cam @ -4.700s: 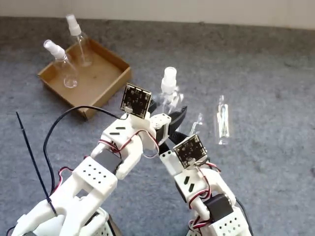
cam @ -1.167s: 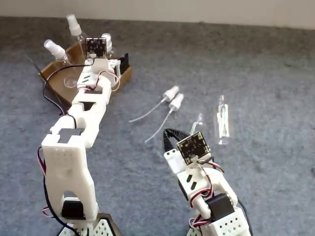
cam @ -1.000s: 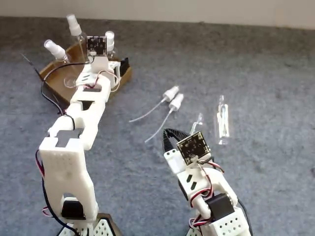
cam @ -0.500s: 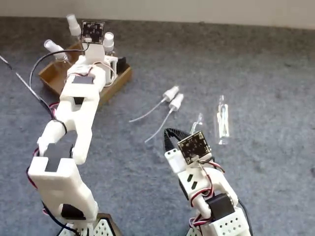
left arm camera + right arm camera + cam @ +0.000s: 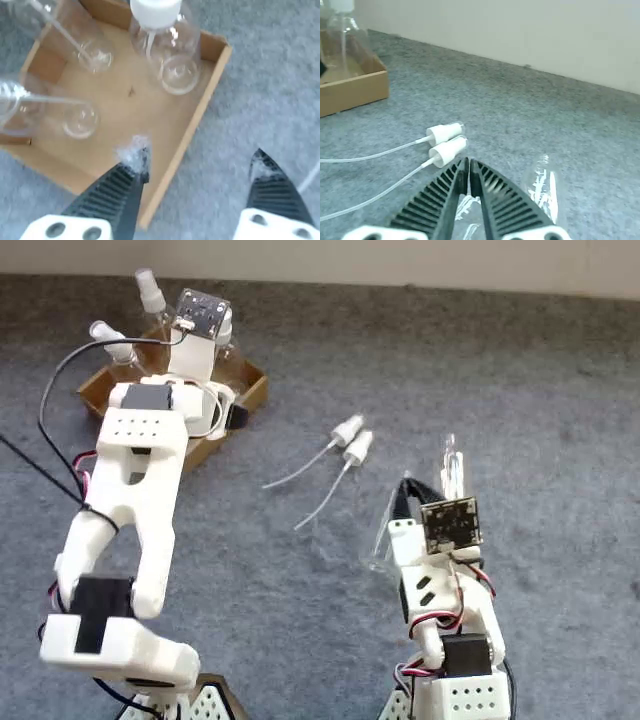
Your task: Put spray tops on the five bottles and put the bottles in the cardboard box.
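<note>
Left gripper hangs over the cardboard box edge, fingers spread wide, holding nothing (three capped bottles sit inside). Right gripper is low over the grey counter, fingers pinched together, two loose spray tops just ahead, an uncapped bottle lying beside it.

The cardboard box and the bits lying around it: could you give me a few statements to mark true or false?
1. Three bottles are in the cardboard box. True.
2. The left hand is shut on a bottle. False: it is open over the box's edge and holds nothing.
3. Two spray tops lie side by side on the carpet. True.
4. The loose bottle on the carpet wears a spray top. False: it has no top.
</note>
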